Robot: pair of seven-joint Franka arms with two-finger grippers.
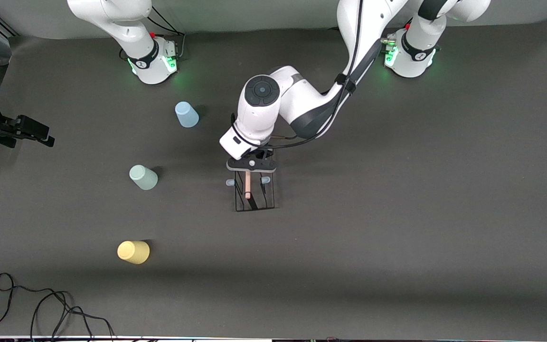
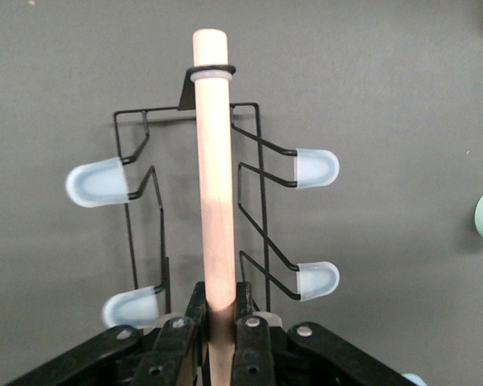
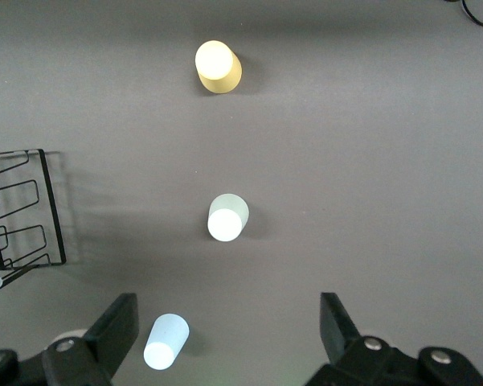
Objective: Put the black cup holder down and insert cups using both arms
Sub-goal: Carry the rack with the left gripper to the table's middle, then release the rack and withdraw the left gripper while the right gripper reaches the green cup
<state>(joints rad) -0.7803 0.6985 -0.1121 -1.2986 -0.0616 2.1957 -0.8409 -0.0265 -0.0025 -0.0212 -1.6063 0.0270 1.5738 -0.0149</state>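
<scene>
Black cup holder point(image 1: 254, 194), no legible markings

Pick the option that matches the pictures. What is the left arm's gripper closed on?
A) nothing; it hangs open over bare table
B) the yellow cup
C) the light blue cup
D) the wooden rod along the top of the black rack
D: in the left wrist view the left gripper is shut on the wooden rod of the black rack, while all three cups stand apart on the table.

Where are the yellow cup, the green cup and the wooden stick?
yellow cup point(image 1: 133, 252): front view, on its side wall.
green cup point(image 1: 143, 177): front view, on its side wall.
wooden stick point(image 2: 215, 185): left wrist view, midway along the stick, above the left gripper point(image 2: 222, 322) clamped on it.
</scene>
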